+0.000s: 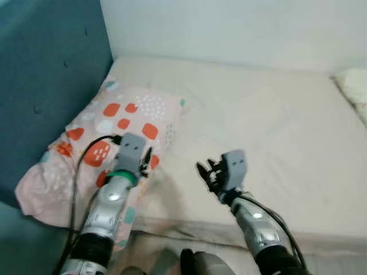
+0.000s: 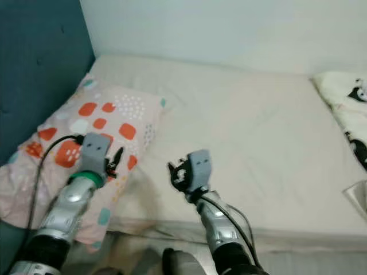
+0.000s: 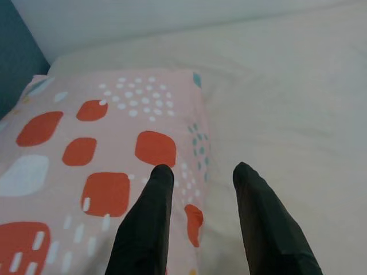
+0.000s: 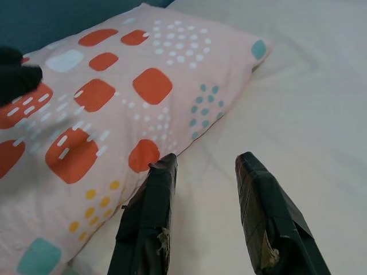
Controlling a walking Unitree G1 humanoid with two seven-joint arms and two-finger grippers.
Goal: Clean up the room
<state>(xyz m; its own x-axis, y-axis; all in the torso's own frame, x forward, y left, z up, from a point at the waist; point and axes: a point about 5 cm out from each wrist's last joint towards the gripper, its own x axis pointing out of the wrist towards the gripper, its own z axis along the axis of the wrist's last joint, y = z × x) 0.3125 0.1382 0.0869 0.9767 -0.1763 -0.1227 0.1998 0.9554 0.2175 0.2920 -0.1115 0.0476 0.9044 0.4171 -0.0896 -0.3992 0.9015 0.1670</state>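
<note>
Left eye view is taken up mostly by a bed with a cream sheet, which is bounded at the far side by a pale wall and at the robot's left by a teal padded headboard. A pink pillow printed with orange, white and teal patches is laid on the sheet against the headboard, its near end hanging toward the bed's front edge. At the far right of the bed, a second piece of bedding, white with black animal prints, is seen in the right eye view, well apart from the pillow.

Both silver arms are raised over the near edge of the bed. The left gripper is held just above the pillow's right-hand edge; its two black fingers are spread apart with nothing between them, one over the patterned fabric and the other over bare sheet. A black cable is looped from the left wrist down over the pillow. The right gripper is held over the bare sheet to the right of the pillow, pointed toward it; its fingers are likewise spread and empty, and worn edges are visible on their pads. Contact with the pillow cannot be made out for either gripper.
</note>
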